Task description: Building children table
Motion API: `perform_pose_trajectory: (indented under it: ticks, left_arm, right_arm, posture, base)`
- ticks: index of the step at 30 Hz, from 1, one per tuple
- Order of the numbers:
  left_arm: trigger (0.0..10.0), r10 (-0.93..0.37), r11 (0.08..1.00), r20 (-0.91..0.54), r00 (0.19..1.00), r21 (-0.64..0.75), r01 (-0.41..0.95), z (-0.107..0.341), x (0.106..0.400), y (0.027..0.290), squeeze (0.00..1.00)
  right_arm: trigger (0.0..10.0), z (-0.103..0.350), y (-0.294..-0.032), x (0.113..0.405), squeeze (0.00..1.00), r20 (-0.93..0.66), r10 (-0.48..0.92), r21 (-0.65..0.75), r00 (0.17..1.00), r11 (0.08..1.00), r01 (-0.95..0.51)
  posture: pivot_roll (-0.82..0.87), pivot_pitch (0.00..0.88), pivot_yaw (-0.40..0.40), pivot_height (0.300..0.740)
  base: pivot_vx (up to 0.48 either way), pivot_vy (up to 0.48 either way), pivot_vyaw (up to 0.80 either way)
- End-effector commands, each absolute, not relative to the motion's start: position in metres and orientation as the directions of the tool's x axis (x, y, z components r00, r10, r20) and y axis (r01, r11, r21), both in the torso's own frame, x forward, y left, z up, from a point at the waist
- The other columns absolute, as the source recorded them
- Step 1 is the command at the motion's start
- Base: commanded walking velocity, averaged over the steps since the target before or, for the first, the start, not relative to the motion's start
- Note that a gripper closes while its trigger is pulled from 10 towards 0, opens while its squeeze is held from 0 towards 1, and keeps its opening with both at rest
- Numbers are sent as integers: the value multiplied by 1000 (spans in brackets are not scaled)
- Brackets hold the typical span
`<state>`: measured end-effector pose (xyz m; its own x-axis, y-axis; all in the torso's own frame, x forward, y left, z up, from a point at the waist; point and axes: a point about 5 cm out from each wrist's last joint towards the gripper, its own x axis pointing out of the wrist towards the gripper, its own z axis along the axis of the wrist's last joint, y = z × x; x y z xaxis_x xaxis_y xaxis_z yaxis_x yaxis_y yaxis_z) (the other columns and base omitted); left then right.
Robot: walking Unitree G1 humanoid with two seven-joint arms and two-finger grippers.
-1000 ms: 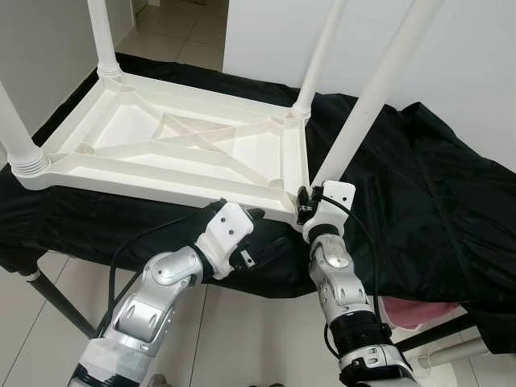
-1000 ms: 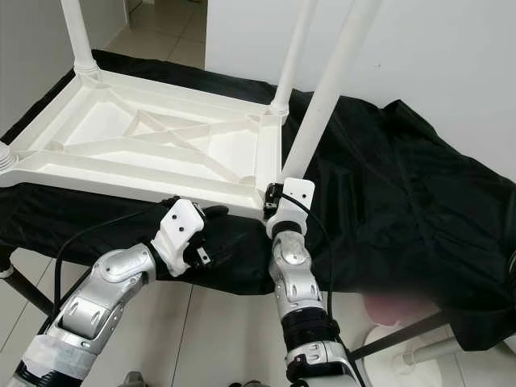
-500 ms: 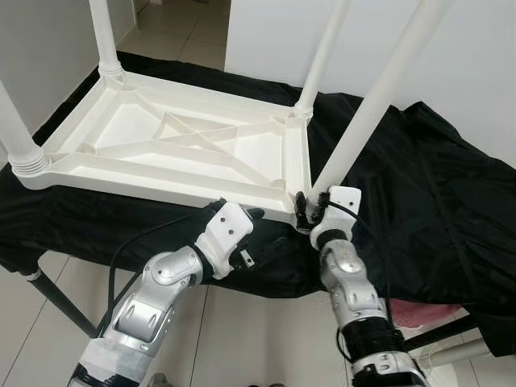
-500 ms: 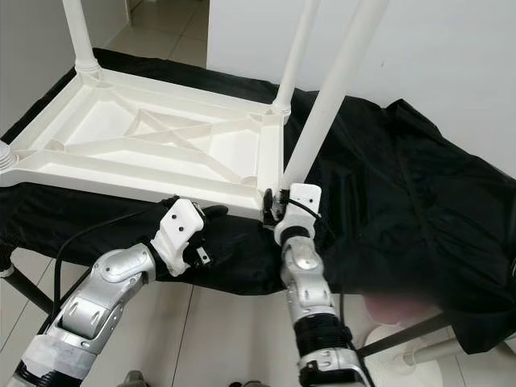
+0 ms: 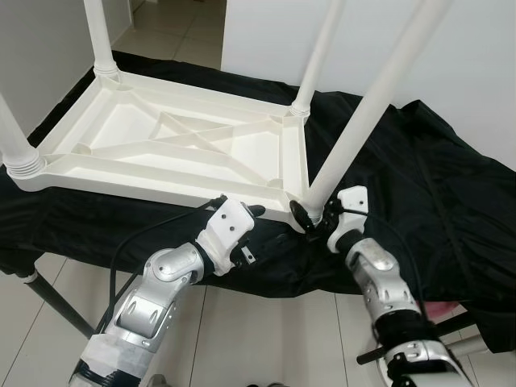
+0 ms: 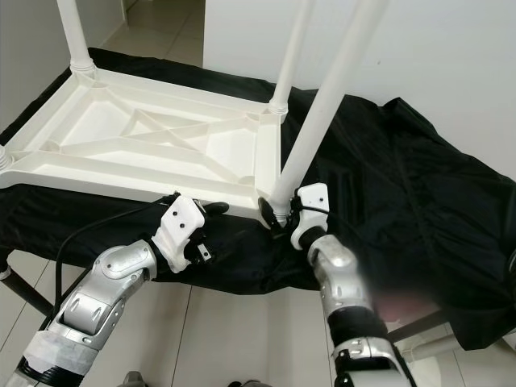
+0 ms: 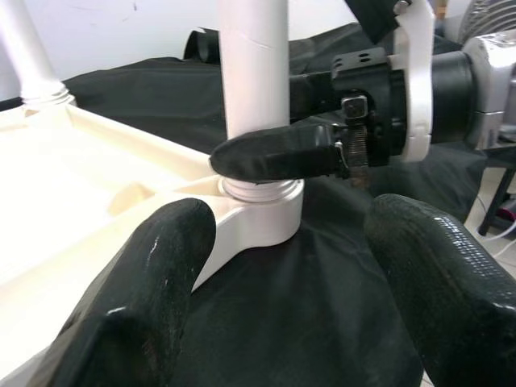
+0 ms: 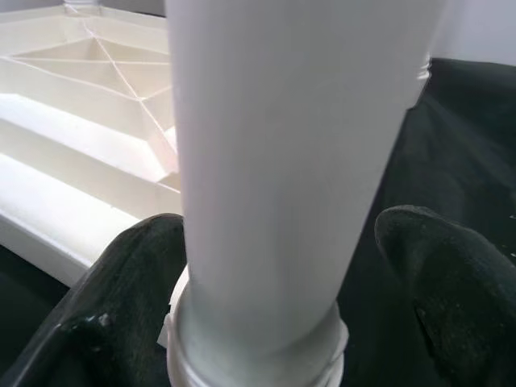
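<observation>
Black cloth (image 5: 419, 185) covers the bench, white wall behind, pale tile floor (image 5: 266, 339) below.

You have the white tabletop (image 5: 173, 145) lying upside down on the cloth, ribs up, with legs standing in its corners.

Your right gripper (image 5: 313, 216) sits at the near right corner of the tabletop, right at the base of the near leg (image 5: 367, 109). Its fingers straddle the leg just above the threaded collar; in the right wrist view the leg (image 8: 282, 177) runs between the two pads with a gap showing on one side, so the claw reads as spread around the leg, not clamped. One finger (image 7: 274, 153) lies against the front of the leg in the left wrist view.

Your left gripper (image 5: 251, 214) sits just left of the right one, at the tabletop's near edge, close beside the same corner socket (image 7: 258, 222). Its fingers (image 7: 137, 298) stand wide apart, holding nothing, with the socket and leg base ahead of them.

Far right leg (image 5: 318, 52) stands beyond the right gripper. Far left leg (image 5: 98, 36) and near left leg (image 5: 14, 137) stand well off to the left gripper's far side.
</observation>
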<state>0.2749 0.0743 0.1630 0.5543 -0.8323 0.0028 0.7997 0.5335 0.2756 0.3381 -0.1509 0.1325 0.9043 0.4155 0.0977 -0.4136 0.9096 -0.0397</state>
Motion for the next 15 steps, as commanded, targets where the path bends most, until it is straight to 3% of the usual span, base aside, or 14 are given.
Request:
perform_pose_trajectory:
  ticks: [1, 9, 10, 11, 15]
  left_arm:
    - [10000, -841, 520, -2, 541, 273, 810, 161, 275, 71, 0]
    - [10000, -841, 519, 0, 541, 278, 808, 163, 277, 72, 0]
    - [10000, -841, 520, 1, 541, 279, 807, 163, 277, 72, 0]
    - [10000, -840, 522, 2, 543, 281, 805, 163, 278, 72, 0]
    - [10000, -838, 525, 4, 546, 284, 803, 164, 278, 73, 0]
  right_arm:
    - [10000, 133, -151, 342, 0, 84, 472, -57, 878, 882, -468]
    - [10000, 139, -143, 349, 0, 74, 559, -86, 826, 829, -553]
    - [4667, 139, -141, 351, 0, 65, 568, -101, 821, 822, -561]
    - [0, 139, -141, 353, 0, 57, 580, -107, 813, 813, -572]
    - [0, 136, -142, 354, 0, 46, 602, -101, 797, 796, -596]
  posture:
    - [90, 61, -148, 740]
    - [92, 57, -146, 740]
    - [96, 54, -149, 740]
    - [97, 53, -150, 740]
    - [101, 50, -154, 740]
  base:
    - [0, 0, 0]
    - [0, 0, 0]
    - [0, 0, 0]
    - [0, 0, 0]
    - [0, 0, 0]
